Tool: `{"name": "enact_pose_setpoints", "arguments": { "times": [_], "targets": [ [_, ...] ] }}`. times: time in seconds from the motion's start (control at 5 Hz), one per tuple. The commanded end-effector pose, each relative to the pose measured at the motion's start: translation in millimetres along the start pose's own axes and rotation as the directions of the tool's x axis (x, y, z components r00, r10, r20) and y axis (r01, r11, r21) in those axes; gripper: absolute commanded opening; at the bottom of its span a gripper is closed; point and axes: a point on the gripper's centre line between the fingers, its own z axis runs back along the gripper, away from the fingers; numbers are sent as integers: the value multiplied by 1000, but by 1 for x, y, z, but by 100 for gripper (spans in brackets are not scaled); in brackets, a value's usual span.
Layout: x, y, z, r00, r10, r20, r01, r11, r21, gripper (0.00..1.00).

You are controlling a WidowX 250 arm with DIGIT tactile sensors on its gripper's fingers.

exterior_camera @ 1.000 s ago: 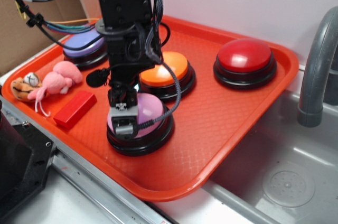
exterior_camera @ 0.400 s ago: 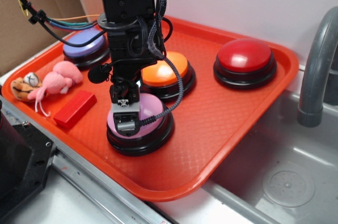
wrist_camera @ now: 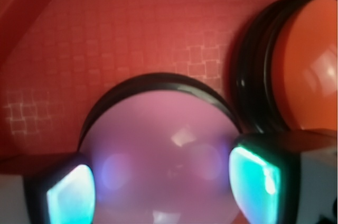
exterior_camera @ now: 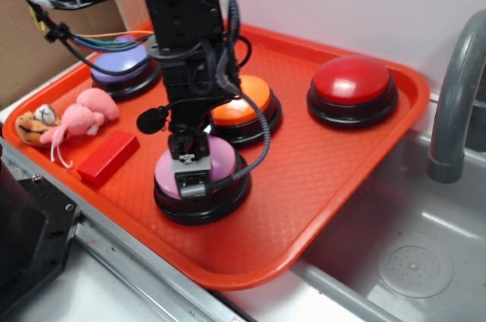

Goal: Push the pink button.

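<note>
- Since a moment ago, the tool has slid a bit to the right and now sits more over the middle of the pink button.
- That pink button sits near the front edge of the orange tray, on its left half.
- From the wrist view, the tool's two fingers stand apart, one at each side of the pink dome, with nothing held between them.
- I cannot tell if the tool is touching the dome or just above it.
- Just behind the pink button is an orange button, very close to it.
- A purple button is at the back left corner, and a red button is near the back right corner.
- A red block and a pink plush toy lie by the left edge.
- I think the push may be going on now or about to start.
- What could go wrong: the dome is round and shiny, so an off-middle push could slip off the side.
- With the fingers apart, they could slide down both sides and not press it.
</note>
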Motion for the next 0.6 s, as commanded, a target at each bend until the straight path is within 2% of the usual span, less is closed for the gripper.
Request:
{"name": "enact_pose_setpoints", "arguments": {
  "times": [0.0,0.2,0.4],
  "targets": [
    [2,-7,30,999,-15,-28,16,1000,25,100],
    [1,-5,53,1000,-4,-5,5,999,50,100],
    [-6,-3,58,1000,17,5,-17,999,43,100]
  ]
}}
